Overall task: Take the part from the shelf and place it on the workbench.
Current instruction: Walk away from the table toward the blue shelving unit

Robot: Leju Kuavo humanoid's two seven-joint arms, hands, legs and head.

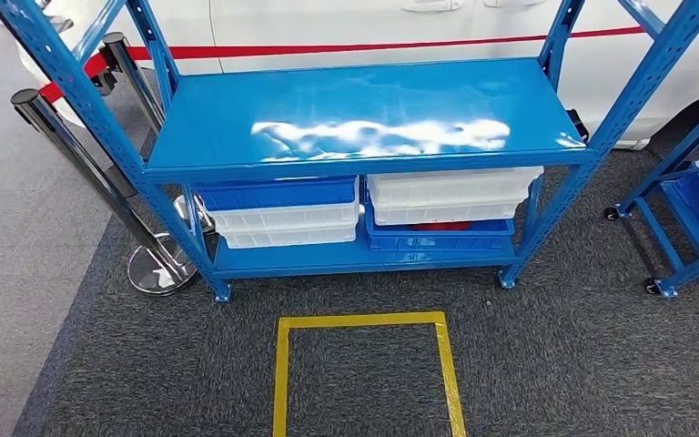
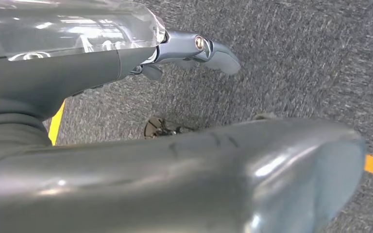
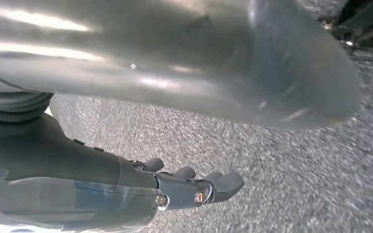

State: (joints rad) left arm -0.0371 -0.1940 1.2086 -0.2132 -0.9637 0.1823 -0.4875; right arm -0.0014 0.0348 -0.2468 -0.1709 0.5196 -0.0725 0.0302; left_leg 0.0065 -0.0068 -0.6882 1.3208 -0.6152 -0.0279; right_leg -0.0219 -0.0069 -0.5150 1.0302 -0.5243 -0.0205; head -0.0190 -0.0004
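Your head view looks down on the blue metal shelf (image 1: 355, 118), top board bare and glossy, with a yellow tape square (image 1: 364, 369) on the dark grey carpet (image 1: 555, 364) before it; your wrist views look at carpet, the left robot hand (image 2: 194, 51) and right robot hand (image 3: 194, 187) each hanging released, fingers straight, holding nothing. On the lower board sit a blue plastic bin (image 1: 278, 193) over two translucent white bins (image 1: 282, 228), and two white bins over a blue crate (image 1: 437, 238). A red item (image 1: 439, 226) shows between them; whether that's the part, or how its long axis lies, you cannot tell.
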